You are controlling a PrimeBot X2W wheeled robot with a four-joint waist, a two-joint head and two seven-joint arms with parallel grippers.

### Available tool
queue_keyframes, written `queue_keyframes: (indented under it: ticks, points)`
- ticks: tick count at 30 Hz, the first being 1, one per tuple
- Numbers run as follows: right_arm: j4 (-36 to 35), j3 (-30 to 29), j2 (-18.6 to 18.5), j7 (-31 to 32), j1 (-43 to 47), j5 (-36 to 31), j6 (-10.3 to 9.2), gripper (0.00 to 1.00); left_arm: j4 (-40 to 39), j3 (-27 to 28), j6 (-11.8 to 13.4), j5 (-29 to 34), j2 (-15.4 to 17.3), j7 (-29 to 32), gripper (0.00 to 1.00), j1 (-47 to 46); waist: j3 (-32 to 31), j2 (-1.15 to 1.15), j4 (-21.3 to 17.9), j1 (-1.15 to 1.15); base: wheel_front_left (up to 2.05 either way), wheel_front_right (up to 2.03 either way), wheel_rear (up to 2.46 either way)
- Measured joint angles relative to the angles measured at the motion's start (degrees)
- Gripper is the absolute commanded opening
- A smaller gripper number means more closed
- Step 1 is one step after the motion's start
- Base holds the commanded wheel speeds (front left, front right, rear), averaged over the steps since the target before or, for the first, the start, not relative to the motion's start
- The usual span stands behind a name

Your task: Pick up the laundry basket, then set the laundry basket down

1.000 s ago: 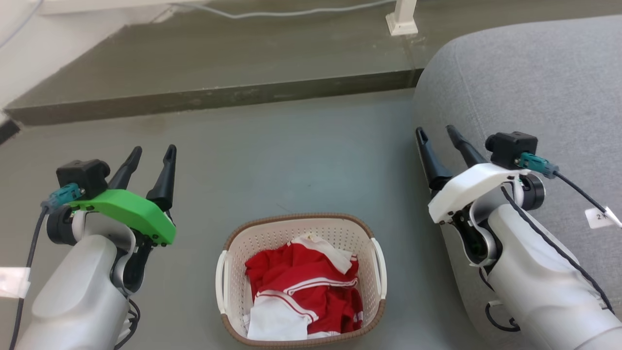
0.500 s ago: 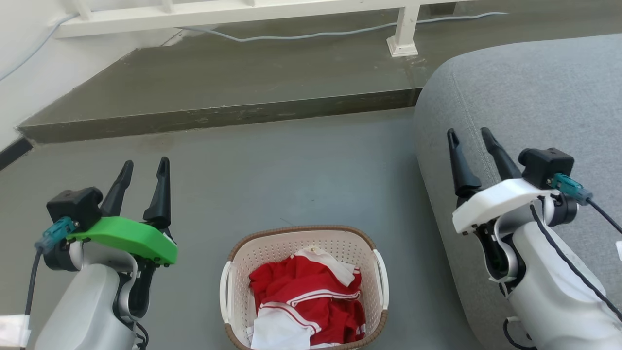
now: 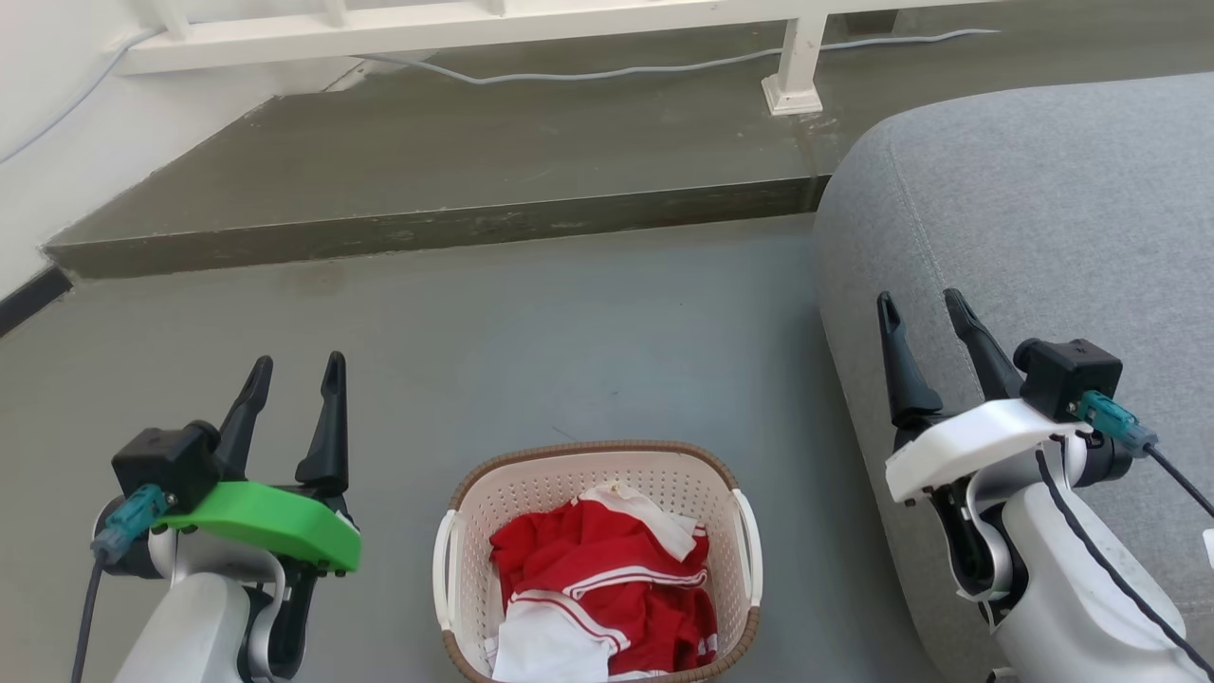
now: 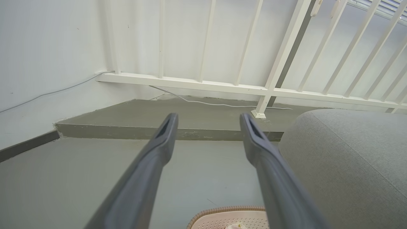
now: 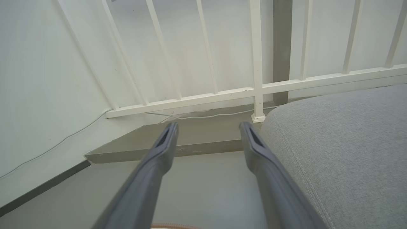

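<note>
Laundry basket [image 3: 531,489] on the floor [image 3: 569,323], left gripper [image 3: 298,360] and right gripper [image 3: 919,297] raised either side of it, both empty
Low in the head view, the laundry basket stands between the two arms, touched by neither, with red and white clothes [image 3: 607,569] heaped inside. The left gripper, under a green wrist cover, points up and forward near the basket's left handle; its fingers are parted and hold nothing. The left wrist view looks through that gap toward a white railing [image 4: 222,86]. The right gripper, under a white cover, rises over the edge of the grey sofa [image 3: 1024,209], fingers likewise spread and bare. A brownish sliver at the bottom of the right wrist view may be the basket's rim; too little shows to be sure
</note>
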Motion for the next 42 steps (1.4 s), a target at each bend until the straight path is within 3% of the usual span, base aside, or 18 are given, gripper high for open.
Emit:
queue_keyframes:
  ticks: [26, 42]
  points:
    - [-3.4, -2.3, 1.7, 0.0, 4.2, -3.7, 0.59, 1.0, -5.2, 4.9, -0.1, 4.3, -2.7, 0.0, 1.0, 5.4, 0.5, 0.0, 0.1, 0.0, 0.0, 0.0, 0.0]
    - [-3.6, -3.8, 2.5, 0.0, 5.2, -5.1, 1.32, 1.0, -5.7, 5.9, -1.6, 6.2, -4.3, 0.0, 1.0, 6.5, 0.7, 0.0, 0.1, 0.0, 0.0, 0.0, 0.0]
